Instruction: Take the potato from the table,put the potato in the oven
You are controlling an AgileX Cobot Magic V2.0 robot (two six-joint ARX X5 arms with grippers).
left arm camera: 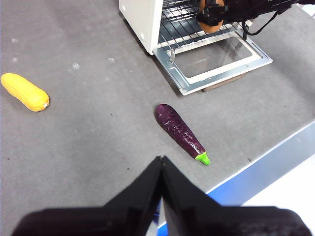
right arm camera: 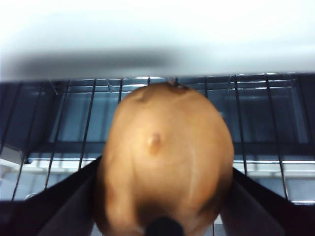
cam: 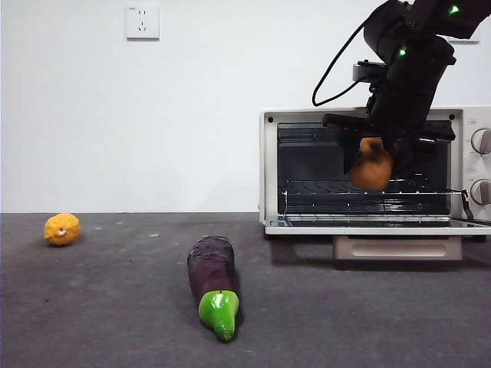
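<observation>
The orange-brown potato (cam: 371, 165) hangs in front of the open oven (cam: 270, 169), above its wire rack (cam: 360, 193) and lowered glass door (cam: 368, 225). My right gripper (cam: 383, 149) is shut on it, coming down from the upper right. In the right wrist view the potato (right arm camera: 165, 157) fills the middle between both jaws, with the rack (right arm camera: 59, 118) behind it. The left wrist view shows the potato (left arm camera: 210, 19) at the oven (left arm camera: 142, 19) mouth. My left gripper (left arm camera: 161, 162) is shut, high over the table (left arm camera: 98, 113), holding nothing.
A purple eggplant (cam: 212, 281) with a green stem lies on the table (cam: 92, 307) in front of the oven. A yellow-orange knobbly fruit (cam: 62, 228) sits far left. The eggplant (left arm camera: 179, 132) and the fruit (left arm camera: 24, 92) also appear in the left wrist view, as does the table's blue edge (left arm camera: 266, 167).
</observation>
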